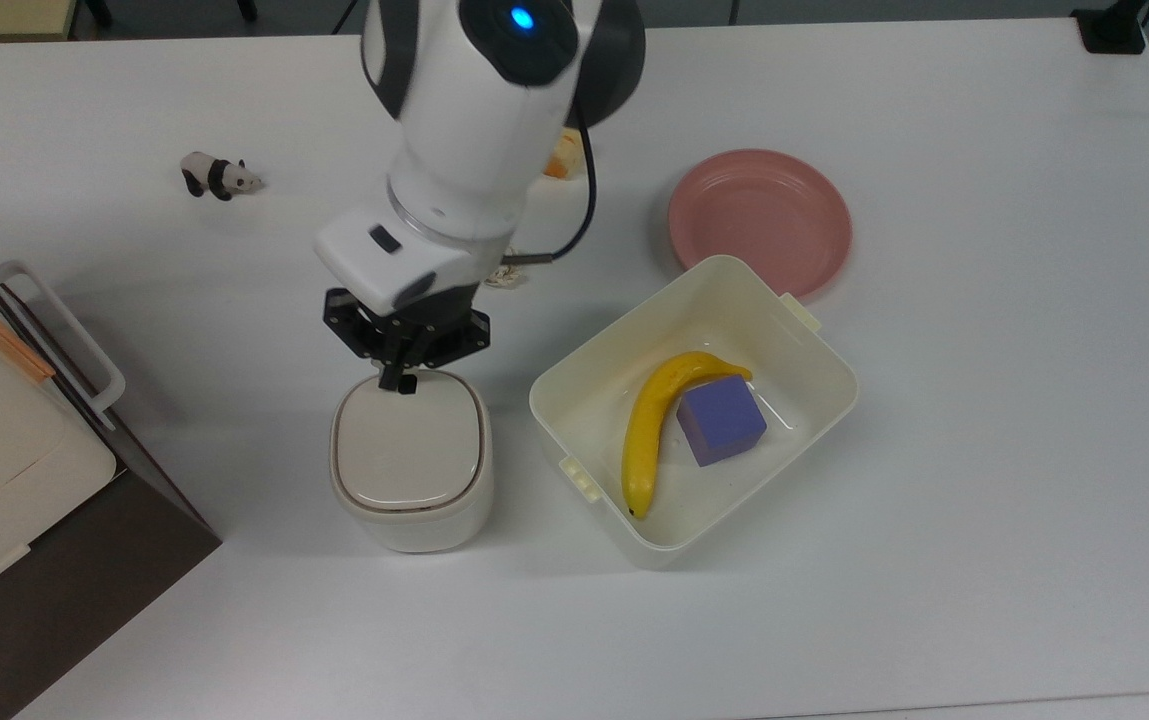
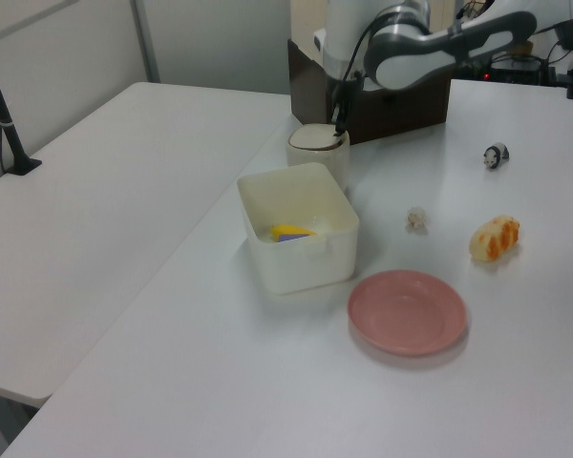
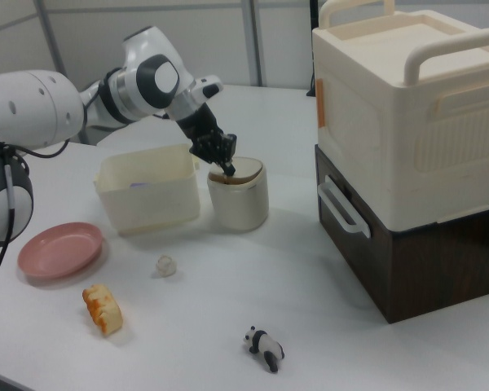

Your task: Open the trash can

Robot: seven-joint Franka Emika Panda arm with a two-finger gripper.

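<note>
Trash can (image 1: pixel 412 462) with the black gripper (image 1: pixel 397 381) at its lid edge.

Small, cream-white, rounded-square plastic, this bin stands on the white table (image 1: pixel 984 420) with its beige hinged lid (image 1: pixel 409 443) slightly raised on one side, as the right view shows. It sits between the dark brown cabinet (image 1: pixel 64 560) and the larger cream rectangular tub (image 1: pixel 804 345), which holds a yellow banana (image 1: pixel 649 425) and a purple cube (image 1: pixel 721 419). The gripper's fingers, drawn together with nothing between them, point down and meet the lid's rim on the arm's side. A pink round plate (image 1: pixel 760 220) lies just beyond the tub, and a small panda figurine (image 1: pixel 217 176) stands well apart near the top view's left.
</note>
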